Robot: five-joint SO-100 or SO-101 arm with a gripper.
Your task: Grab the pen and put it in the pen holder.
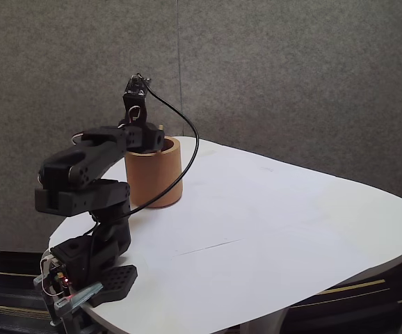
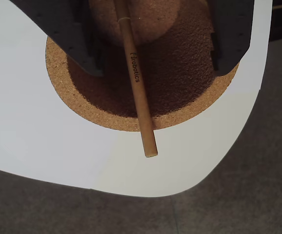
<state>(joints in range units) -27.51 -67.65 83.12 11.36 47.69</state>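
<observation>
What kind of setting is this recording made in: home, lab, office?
Probably an office or lab corner: a grey fabric partition wall, a plain white rounded table, and a small black arm clamped at its edge.

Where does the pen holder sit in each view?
Fixed view: the pen holder stands upper left of centre on the white table, behind the arm.
Wrist view: its cork rim sits top centre, under the gripper and pen.
Shared landmark: the table's curved edge.
</observation>
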